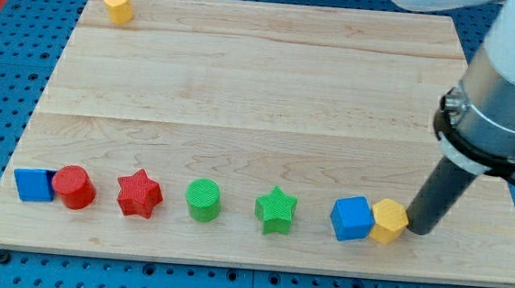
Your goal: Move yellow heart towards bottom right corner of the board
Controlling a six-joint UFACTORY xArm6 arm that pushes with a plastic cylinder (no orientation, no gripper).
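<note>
The yellow heart (pixel 117 7) sits at the top left corner of the wooden board (pixel 262 89). My tip (pixel 416 230) is near the bottom right of the board, touching the right side of a yellow hexagon block (pixel 389 220). The tip is far from the yellow heart, across the whole board. The dark rod rises up and to the right into the arm's grey body.
A row of blocks lies along the bottom edge, from the view's left: blue cube (pixel 33 184), red cylinder (pixel 74 187), red star (pixel 138 194), green cylinder (pixel 203 200), green star (pixel 276 209), blue cube (pixel 353 218), then the yellow hexagon.
</note>
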